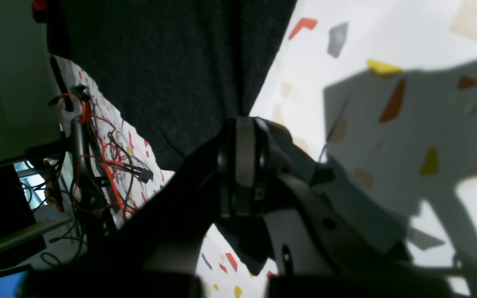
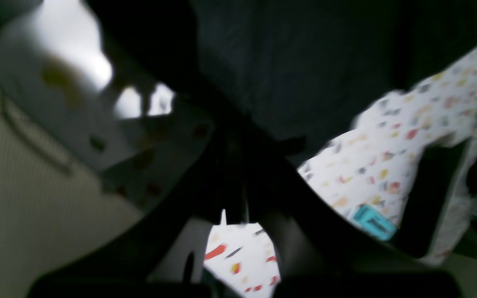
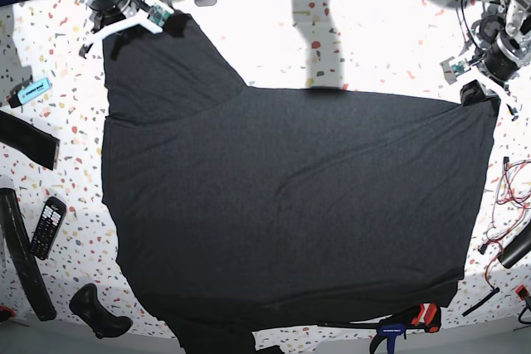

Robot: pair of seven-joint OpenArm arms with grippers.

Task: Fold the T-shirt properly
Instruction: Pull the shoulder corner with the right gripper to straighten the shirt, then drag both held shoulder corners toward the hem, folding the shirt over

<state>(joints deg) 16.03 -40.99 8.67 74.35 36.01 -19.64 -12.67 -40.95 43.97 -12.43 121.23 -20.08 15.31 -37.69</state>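
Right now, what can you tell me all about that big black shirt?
The T-shirt is dark charcoal, soft-looking fabric, spread mostly flat across the speckled table, plain side up with no print showing. One sleeve reaches toward the top left. The right gripper pinches that sleeve end, and the left gripper pinches the far corner. Its other sleeve runs off the table's near side.

Both arms reach far apart, the left gripper [image 1: 242,124] and right gripper [image 2: 238,165] seemingly with jaws pinched.
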